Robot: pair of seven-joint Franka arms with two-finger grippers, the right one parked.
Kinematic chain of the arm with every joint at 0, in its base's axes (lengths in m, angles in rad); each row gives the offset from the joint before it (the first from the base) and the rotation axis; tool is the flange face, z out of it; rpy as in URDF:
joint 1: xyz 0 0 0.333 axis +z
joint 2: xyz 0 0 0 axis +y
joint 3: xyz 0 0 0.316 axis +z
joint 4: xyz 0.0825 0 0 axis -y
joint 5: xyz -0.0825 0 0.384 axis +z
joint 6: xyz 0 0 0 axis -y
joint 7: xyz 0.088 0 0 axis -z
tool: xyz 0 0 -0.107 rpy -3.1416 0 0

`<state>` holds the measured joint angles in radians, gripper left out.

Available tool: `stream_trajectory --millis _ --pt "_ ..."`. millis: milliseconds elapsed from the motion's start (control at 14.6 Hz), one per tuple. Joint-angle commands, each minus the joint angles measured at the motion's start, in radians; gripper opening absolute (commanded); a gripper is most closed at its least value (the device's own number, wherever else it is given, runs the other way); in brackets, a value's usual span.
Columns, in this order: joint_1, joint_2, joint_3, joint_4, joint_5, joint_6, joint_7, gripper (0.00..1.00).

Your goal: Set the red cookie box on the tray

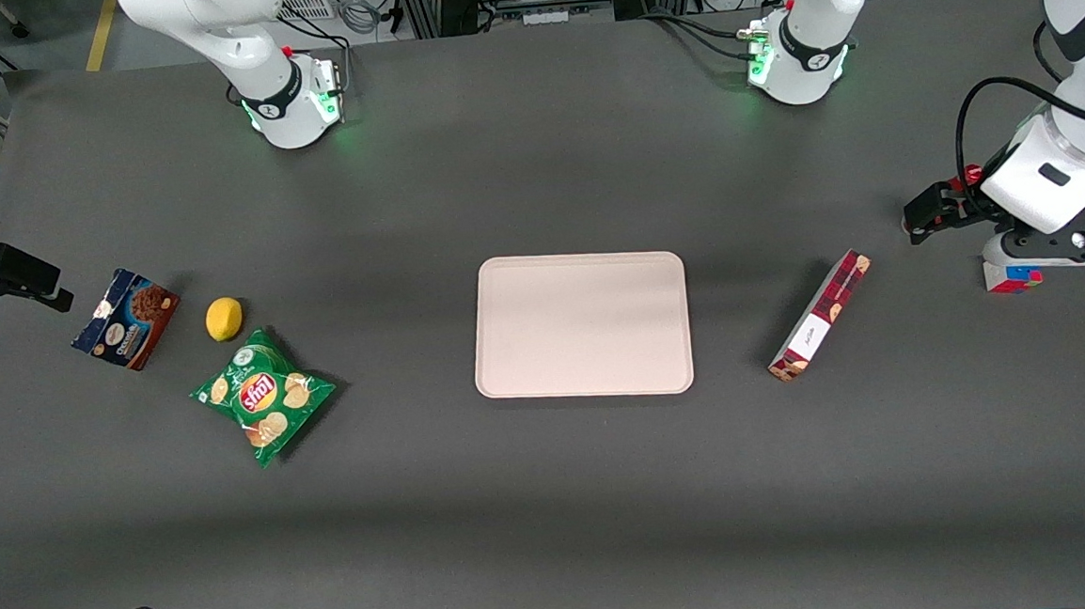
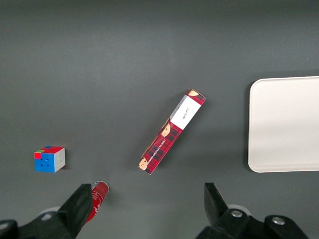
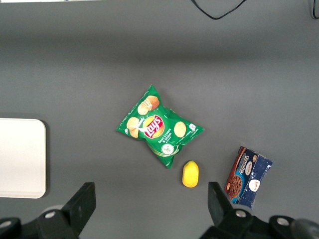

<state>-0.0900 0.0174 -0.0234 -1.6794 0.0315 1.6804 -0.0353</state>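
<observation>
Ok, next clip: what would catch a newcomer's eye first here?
The large pale-pink rectangular tray lies bare at the middle of the dark grey table. Beside it, toward the working arm's end, the long dark-red plaid cookie box lies at a slant. The left gripper hangs open above the table near that box, not touching it. Toward the parked arm's end, a green chip bag stands out.

The red cookie box point(image 1: 821, 328) looked like printed cardboard with a slight sheen, lying beside the tray point(image 1: 581, 326), a smooth matt pale-pink plastic. The table point(image 1: 554, 492) under the tray was a dull, matt dark grey. The gripper point(image 2: 147, 206), held above the box with its fingers point(image 2: 79, 204) spread wide, was matt black plastic.
</observation>
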Motion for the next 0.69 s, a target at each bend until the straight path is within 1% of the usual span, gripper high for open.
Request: stream_trajectory --millis 0,617 --pt "-0.02 0.009 0.017 0.026 0.008 -0.025 0.012 1.0" --pt "-0.02 0.007 0.017 0.038 0.008 -0.048 0.015 1.0"
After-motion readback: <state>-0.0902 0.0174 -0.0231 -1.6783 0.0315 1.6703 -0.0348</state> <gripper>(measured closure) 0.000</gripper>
